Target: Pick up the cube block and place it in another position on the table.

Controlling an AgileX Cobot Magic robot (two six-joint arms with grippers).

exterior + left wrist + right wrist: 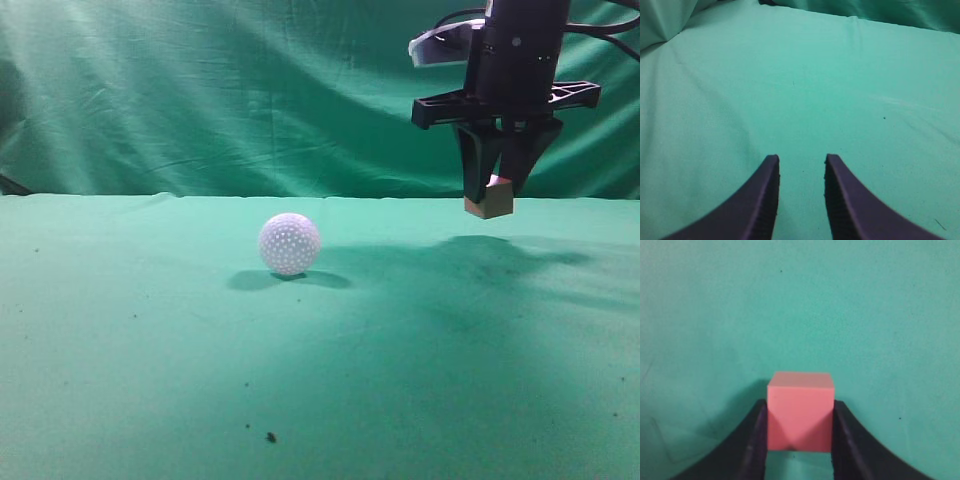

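While the right gripper [491, 190] hangs above the table [150, 380], count is: 1 cube block [489, 198], 1 white dimpled ball [290, 243], 2 grippers. Cube is clamped betw. the right jaws, airborne, clear of the cloth (shadow below it), well apart from ball, to its right. Left gripper [801, 162]: jaws parted, nothing betw. them. Surface: green cloth w/ a few dark specks; wrinkled green curtain [200, 90] behind. Ball rests on cloth near centre.
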